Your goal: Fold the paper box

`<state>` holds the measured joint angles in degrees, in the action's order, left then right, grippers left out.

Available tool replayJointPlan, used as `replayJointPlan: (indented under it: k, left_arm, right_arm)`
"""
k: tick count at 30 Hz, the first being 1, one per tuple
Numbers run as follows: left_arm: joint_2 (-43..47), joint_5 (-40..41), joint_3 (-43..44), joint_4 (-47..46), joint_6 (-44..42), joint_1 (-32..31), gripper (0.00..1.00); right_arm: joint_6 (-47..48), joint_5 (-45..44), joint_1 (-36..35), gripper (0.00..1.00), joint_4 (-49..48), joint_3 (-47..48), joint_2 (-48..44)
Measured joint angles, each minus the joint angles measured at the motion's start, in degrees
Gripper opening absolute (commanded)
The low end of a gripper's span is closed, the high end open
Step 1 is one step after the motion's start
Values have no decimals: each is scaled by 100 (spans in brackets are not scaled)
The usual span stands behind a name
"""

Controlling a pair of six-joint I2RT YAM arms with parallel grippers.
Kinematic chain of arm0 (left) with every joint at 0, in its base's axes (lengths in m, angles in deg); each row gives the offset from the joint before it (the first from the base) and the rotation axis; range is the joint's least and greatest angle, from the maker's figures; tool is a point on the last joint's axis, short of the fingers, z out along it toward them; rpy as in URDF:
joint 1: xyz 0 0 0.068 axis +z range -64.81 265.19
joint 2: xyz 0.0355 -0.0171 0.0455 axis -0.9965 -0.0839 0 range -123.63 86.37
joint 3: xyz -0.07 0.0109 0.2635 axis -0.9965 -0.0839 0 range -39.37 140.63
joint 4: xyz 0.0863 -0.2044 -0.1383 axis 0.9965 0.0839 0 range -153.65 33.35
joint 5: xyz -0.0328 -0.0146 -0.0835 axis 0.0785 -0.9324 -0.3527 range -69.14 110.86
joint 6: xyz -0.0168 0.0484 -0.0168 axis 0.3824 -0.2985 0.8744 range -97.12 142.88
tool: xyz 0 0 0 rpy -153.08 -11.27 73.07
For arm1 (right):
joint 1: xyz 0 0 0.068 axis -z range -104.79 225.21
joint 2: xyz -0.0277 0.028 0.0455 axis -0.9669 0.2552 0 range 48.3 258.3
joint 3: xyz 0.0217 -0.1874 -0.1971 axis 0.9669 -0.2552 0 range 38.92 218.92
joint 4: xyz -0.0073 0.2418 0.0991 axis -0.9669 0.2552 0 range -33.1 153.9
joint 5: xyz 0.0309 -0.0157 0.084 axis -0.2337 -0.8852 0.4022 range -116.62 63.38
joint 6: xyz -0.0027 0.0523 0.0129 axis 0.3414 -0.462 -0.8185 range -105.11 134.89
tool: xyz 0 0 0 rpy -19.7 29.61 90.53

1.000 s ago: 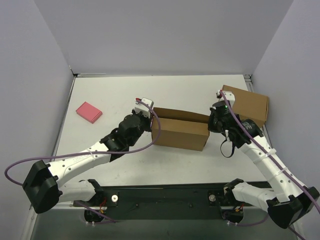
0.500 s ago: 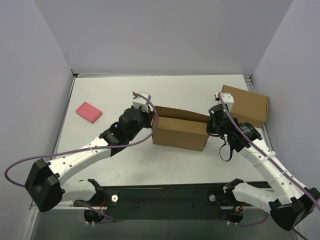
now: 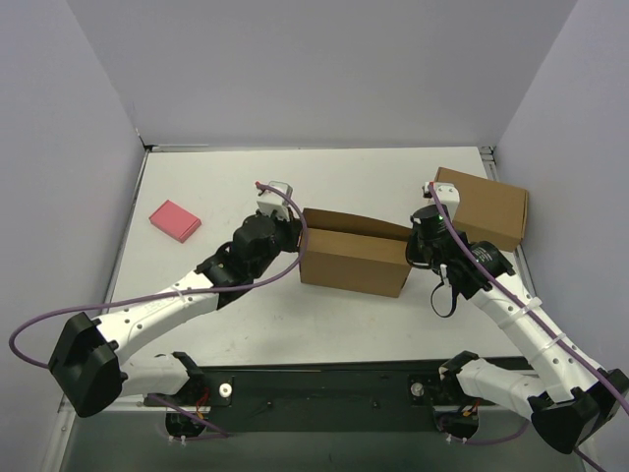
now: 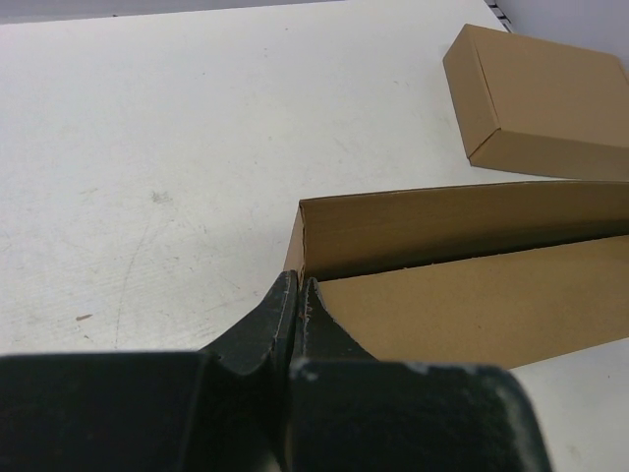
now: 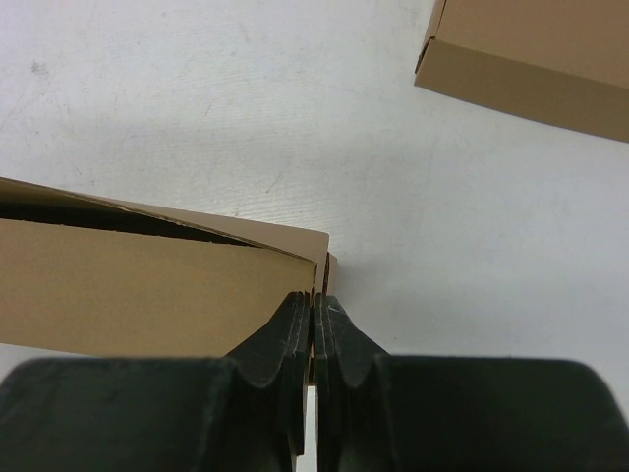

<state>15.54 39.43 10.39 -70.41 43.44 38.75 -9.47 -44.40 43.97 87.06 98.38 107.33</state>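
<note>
Your paper box (image 3: 354,261) sits mid-table, a little right of centre, as an oblong tray with its top open: the near long wall faces the arm bases and the far wall stands behind it, with a dark gap between them. In the left wrist view the box (image 4: 472,295) runs off to the right, its inner far wall lit and its near panel leaning in. The left gripper (image 3: 298,236) is at the box's left end. Close up, its fingers (image 4: 298,285) are pressed together at the corner where the end wall meets the near panel, pinching the cardboard edge. The right gripper (image 3: 413,251) is at the opposite end. In its wrist view the fingers (image 5: 313,300) are clamped on the short end flap of the box (image 5: 147,285), and a sliver of brown edge shows between the pads. Both ends are therefore gripped, and the box rests on the white table (image 3: 373,187). A second cardboard box (image 3: 486,208), closed and fully formed, lies behind the right arm near the far right corner, well apart from the paper box. A small pink block (image 3: 175,221) lies flat far to the left, near the table's left edge.
</note>
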Motion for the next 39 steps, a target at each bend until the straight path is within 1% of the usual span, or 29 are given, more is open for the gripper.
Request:
replayJointPlan:
  k: [8, 26, 39]
  left_arm:
    - [61, 125, -131, -116, 111, -63, 0]
    - [81, 988, -304, -216, 107, -535, 0]
    - [48, 1137, -466, -437, 111, -605, 0]
  right_arm:
    - [0, -44, -33, 0, 2, -7, 0]
    - [2, -122, -70, 0, 0, -22, -9]
    - [22, -131, -74, 0, -9, -28, -7]
